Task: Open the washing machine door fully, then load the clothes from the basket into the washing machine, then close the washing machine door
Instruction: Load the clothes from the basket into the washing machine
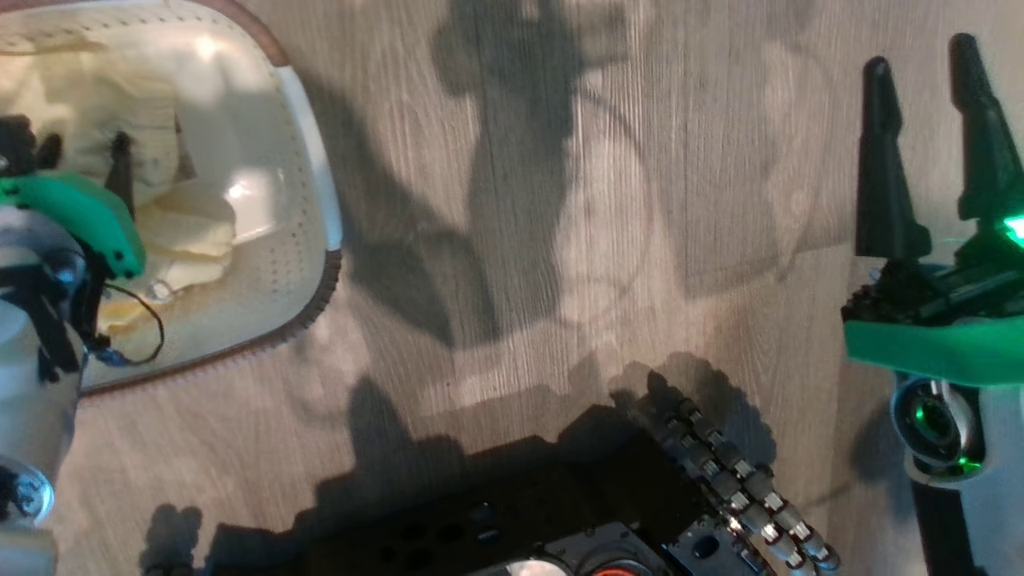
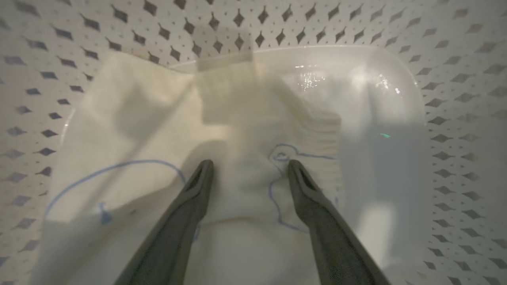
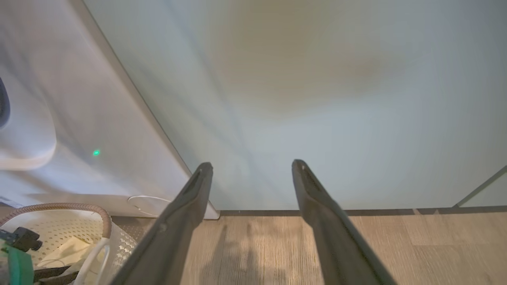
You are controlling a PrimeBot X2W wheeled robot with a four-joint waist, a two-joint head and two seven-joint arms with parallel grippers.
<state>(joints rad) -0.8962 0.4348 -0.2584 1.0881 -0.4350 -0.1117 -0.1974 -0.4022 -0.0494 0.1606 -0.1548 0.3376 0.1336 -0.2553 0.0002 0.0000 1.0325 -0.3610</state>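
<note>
The basket (image 1: 312, 184) stands on the wooden floor (image 1: 560, 240), close to the floor's edge where the white washing machine (image 3: 79, 130) rises; the right wrist view shows its brown rim just beside the foot of the machine's front. Whether the two touch cannot be told. The clothes (image 1: 184, 232) lie inside the basket, pale yellow and crumpled. They are heaped against one side wall and across the middle of the bottom, and the glossy bottom along the opposite wall is bare. The left hand (image 2: 247, 166) reaches down into the basket with its two dark fingers (image 2: 190, 206) spread wide apart and gripping nothing. The fingertips sit low over a fold of cloth printed with thin blue outlines, and the cloth lies under the gap between them. Whether the tips press on the fabric cannot be told. The right hand (image 1: 921, 52) hangs over bare floor well away from the basket. Its fingers are equally spread and empty, and they point toward the pale green cabinet (image 3: 317, 99) that meets the floor's edge next to the machine. The robot's dark base (image 1: 520, 512) sits on the floor between the two arms, and its shadow falls on the boards beside the basket.
</note>
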